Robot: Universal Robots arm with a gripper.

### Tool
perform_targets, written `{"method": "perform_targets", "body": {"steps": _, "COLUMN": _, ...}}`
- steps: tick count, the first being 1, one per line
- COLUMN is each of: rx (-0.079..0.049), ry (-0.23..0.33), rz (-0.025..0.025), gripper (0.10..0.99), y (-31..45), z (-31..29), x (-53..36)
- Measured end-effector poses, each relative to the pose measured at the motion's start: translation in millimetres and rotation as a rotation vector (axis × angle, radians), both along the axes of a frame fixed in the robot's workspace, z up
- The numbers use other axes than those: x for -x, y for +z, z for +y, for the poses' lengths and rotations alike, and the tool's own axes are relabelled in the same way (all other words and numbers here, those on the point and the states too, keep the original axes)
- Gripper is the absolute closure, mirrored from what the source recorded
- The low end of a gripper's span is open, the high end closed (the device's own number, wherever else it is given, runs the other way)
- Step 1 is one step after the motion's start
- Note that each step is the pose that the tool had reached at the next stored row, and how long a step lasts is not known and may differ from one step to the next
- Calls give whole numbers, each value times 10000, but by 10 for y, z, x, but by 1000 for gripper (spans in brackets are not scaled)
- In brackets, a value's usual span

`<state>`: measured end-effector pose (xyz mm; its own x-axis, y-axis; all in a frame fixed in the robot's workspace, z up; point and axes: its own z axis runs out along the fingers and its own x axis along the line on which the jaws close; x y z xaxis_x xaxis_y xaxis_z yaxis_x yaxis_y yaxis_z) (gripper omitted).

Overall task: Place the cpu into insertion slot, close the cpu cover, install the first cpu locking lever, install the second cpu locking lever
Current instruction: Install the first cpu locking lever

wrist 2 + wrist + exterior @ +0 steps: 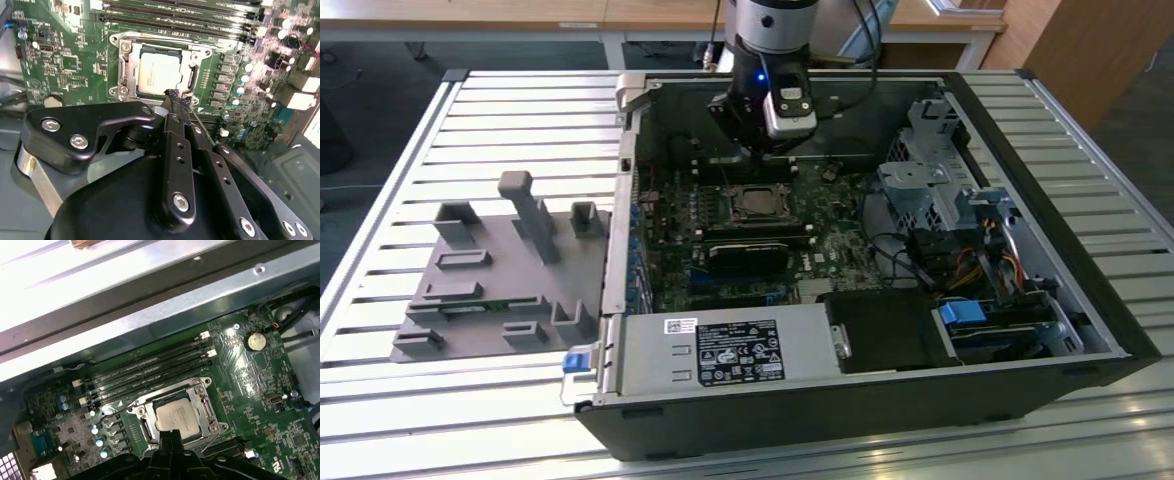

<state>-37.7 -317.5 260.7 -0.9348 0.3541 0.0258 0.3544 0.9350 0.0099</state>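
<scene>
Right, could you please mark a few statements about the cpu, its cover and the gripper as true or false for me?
1. The cpu sits in the insertion slot. True.
2. The cpu cover stands upright, swung open. False: it lies flat over the cpu, framing it.
3. The gripper hangs outside the computer case. False: it is inside the case, close to the insertion slot.
4. Long black memory slots run alongside the insertion slot. True.
</scene>
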Motion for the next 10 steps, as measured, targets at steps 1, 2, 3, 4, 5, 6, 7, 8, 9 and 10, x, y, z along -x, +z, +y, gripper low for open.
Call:
{"method": "perform_targets", "body": {"steps": 1, "rx": 0, "ry": 370, "rz": 0, "gripper": 969, "y": -1, "z": 0, "x": 0}}
{"method": "perform_targets", "body": {"steps": 2, "rx": 1, "ry": 503, "rz": 1, "gripper": 969, "y": -1, "z": 0, "x": 0}}
{"method": "perform_targets", "body": {"steps": 3, "rx": 1, "ry": 630, "rz": 0, "gripper": 969, "y": -1, "z": 0, "x": 0}}
{"method": "perform_targets", "body": {"steps": 4, "rx": 1, "ry": 758, "rz": 1, "gripper": 969, "y": -1, "z": 0, "x": 0}}
{"method": "perform_targets", "body": {"steps": 5, "rx": 0, "ry": 882, "rz": 0, "gripper": 969, "y": -2, "z": 0, "x": 0}}
{"method": "perform_targets", "body": {"steps": 6, "rx": 0, "ry": 1009, "rz": 1, "gripper": 969, "y": -2, "z": 0, "x": 0}}
{"method": "perform_targets", "body": {"steps": 7, "rx": 0, "ry": 1134, "rz": 0, "gripper": 969, "y": -2, "z": 0, "x": 0}}
{"method": "perform_targets", "body": {"steps": 8, "rx": 0, "ry": 1259, "rz": 0, "gripper": 969, "y": -3, "z": 0, "x": 0}}
{"method": "perform_targets", "body": {"steps": 9, "rx": 0, "ry": 1397, "rz": 0, "gripper": 969, "y": -3, "z": 0, "x": 0}}
{"method": "perform_targets", "body": {"steps": 10, "rx": 0, "ry": 1521, "rz": 0, "gripper": 969, "y": -3, "z": 0, "x": 0}}
